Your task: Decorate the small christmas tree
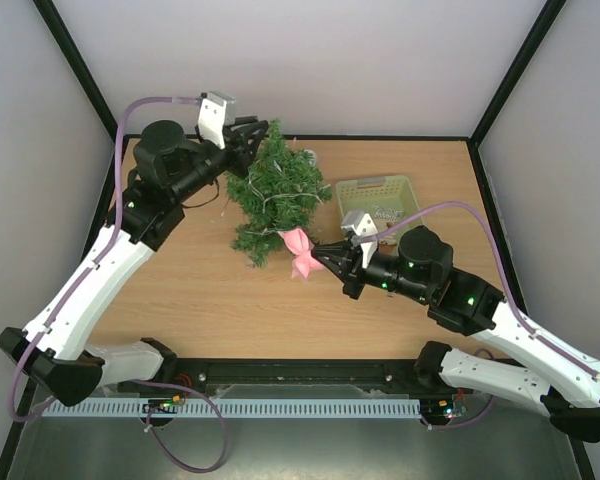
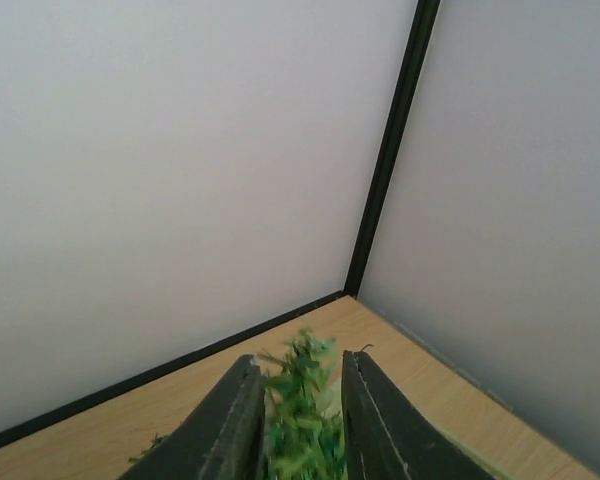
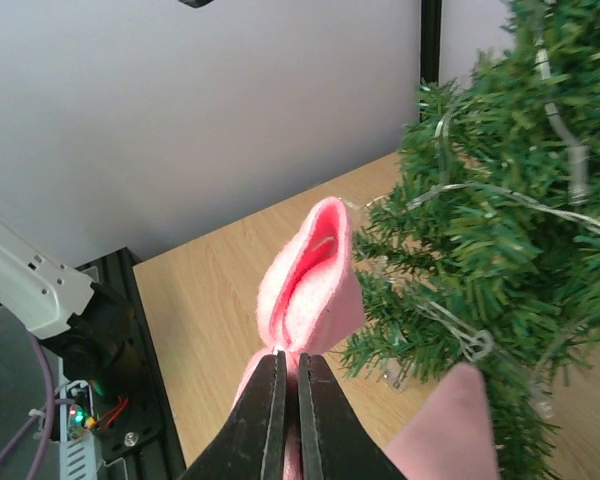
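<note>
- Top external view: no word, number or brand mark can be read on any surface.
- The pale green basket (image 1: 342, 196), at about 1 o'clock on the table (image 1: 200, 300), has a whitish patch on its far rim. It is too small to tell whether it is a label.
- Left wrist view: no legible marking.
- Right wrist view: no legible marking.

Pale green basket (image 1: 378, 184) on wooden table (image 1: 200, 290); some contents inside.

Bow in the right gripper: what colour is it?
The bow is pink, a deeper pink inside its fold. The right wrist view shows it best.
</note>
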You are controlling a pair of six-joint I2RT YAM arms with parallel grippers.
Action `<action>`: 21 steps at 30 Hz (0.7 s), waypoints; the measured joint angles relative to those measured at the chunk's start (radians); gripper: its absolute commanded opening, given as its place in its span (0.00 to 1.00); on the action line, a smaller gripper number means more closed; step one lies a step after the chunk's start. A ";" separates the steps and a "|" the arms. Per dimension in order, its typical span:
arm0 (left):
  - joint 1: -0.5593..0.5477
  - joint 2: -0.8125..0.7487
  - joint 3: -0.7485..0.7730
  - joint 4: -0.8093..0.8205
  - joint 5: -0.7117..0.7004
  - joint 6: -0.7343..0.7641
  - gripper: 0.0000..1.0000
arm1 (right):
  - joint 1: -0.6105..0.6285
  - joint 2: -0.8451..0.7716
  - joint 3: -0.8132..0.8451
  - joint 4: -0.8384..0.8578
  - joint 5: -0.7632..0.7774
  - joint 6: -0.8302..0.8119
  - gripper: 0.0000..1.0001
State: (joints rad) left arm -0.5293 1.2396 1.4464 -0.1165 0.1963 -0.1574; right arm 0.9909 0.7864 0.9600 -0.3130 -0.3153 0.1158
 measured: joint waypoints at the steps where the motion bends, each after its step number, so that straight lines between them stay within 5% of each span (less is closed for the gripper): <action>1: 0.000 -0.003 0.000 0.002 0.002 -0.001 0.29 | 0.000 0.001 0.003 -0.003 0.006 -0.001 0.02; 12: 0.000 -0.129 -0.082 -0.032 0.039 -0.009 0.45 | 0.000 0.131 0.188 -0.061 0.026 -0.035 0.02; 21: 0.000 -0.406 -0.289 -0.105 0.338 0.071 0.48 | 0.000 0.270 0.309 -0.119 -0.039 -0.078 0.02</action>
State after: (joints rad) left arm -0.5289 0.8337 1.1572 -0.2214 0.5339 -0.0868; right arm 0.9905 1.0569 1.2690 -0.4316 -0.3542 0.0376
